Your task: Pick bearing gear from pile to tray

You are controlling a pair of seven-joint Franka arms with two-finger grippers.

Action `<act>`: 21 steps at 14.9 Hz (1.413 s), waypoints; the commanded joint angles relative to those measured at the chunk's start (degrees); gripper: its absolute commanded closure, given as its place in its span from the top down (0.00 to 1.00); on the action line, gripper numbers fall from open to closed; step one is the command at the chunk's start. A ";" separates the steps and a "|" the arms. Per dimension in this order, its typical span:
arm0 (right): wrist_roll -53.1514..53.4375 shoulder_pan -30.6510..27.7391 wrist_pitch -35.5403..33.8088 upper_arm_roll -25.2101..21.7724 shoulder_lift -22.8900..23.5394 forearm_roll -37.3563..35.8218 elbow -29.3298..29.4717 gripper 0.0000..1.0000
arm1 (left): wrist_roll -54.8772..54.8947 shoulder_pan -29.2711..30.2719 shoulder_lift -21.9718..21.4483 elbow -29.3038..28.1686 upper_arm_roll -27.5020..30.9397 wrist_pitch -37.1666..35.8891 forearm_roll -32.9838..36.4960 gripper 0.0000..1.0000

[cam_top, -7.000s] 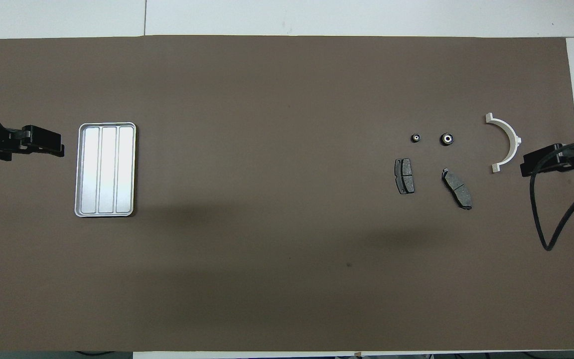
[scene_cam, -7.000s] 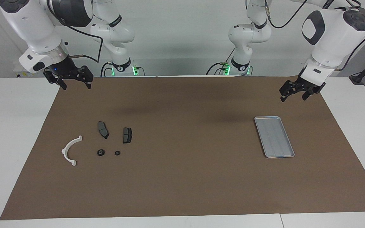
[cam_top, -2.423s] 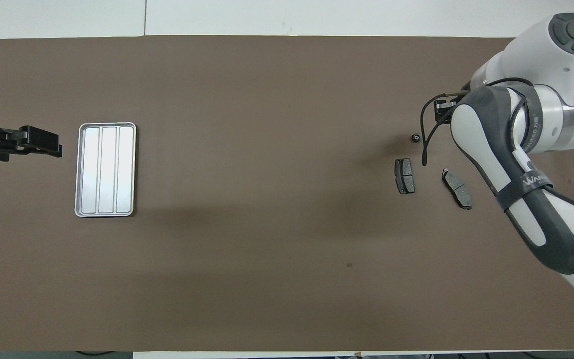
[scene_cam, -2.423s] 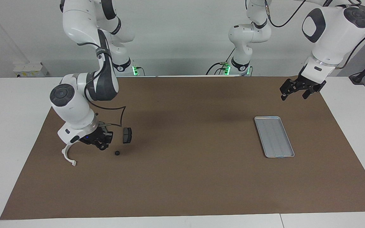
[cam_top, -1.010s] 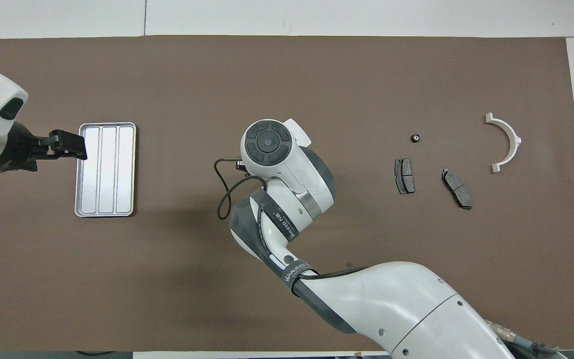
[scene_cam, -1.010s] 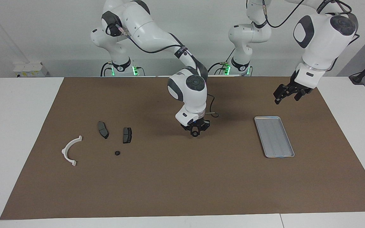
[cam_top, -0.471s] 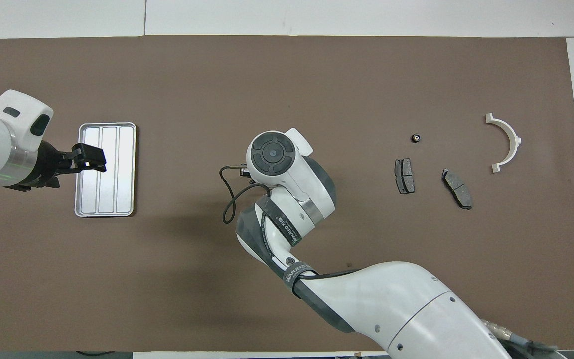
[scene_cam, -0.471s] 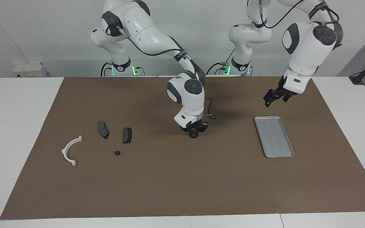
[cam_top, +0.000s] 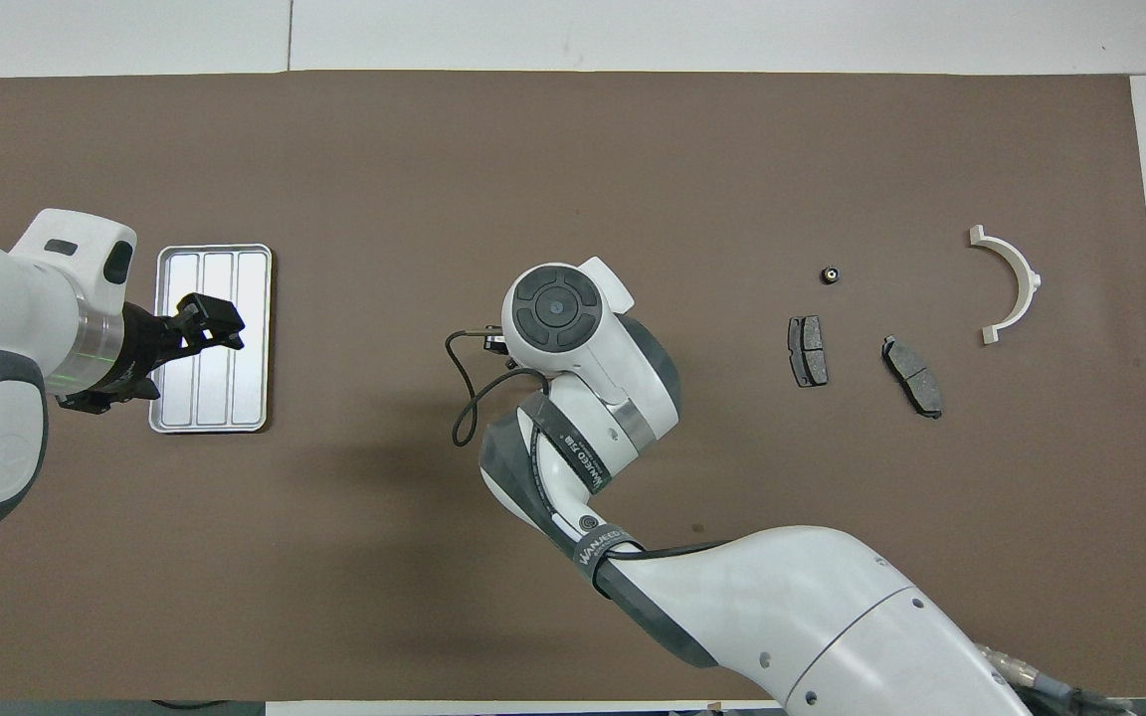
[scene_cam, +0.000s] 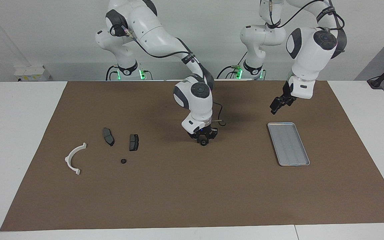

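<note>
— Where's the bearing gear [scene_cam: 204, 143]?

— Seemingly just let go between my right gripper's opening fingers, on mid brown mat [scene_cam: 192, 193]. My left gripper [scene_cam: 276, 105] hovers near the tray [scene_cam: 288, 144], fingers unclear. White wall [scene_cam: 45, 33] up top.

1. The right arm reaches out low over the middle of the mat, wrist pointing down; the right gripper [scene_cam: 204, 141] is opening its fingers around a small black ring.
2. The left arm bends downward, with the left gripper [scene_cam: 276, 105] raised in the air.
</note>
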 commanded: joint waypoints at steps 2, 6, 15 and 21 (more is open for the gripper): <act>-1.29 -7.42 -15.67 0.46 -1.66 2.64 12.97 1.00 | -7.44 -4.35 0.63 -1.70 0.59 2.94 -0.37 1.00; -22.34 -19.28 -23.78 0.29 -7.37 2.38 13.86 1.00 | -19.93 -11.21 7.31 0.84 0.60 8.91 -0.37 1.00; -45.60 -31.61 -11.76 -0.07 -12.74 -0.08 -3.79 1.00 | -38.91 -25.71 32.80 26.25 0.95 3.46 -2.66 1.00; -45.25 -29.68 -5.70 -0.07 -11.78 -0.08 -8.54 1.00 | -40.07 -27.75 35.62 22.75 0.86 13.20 -2.57 1.00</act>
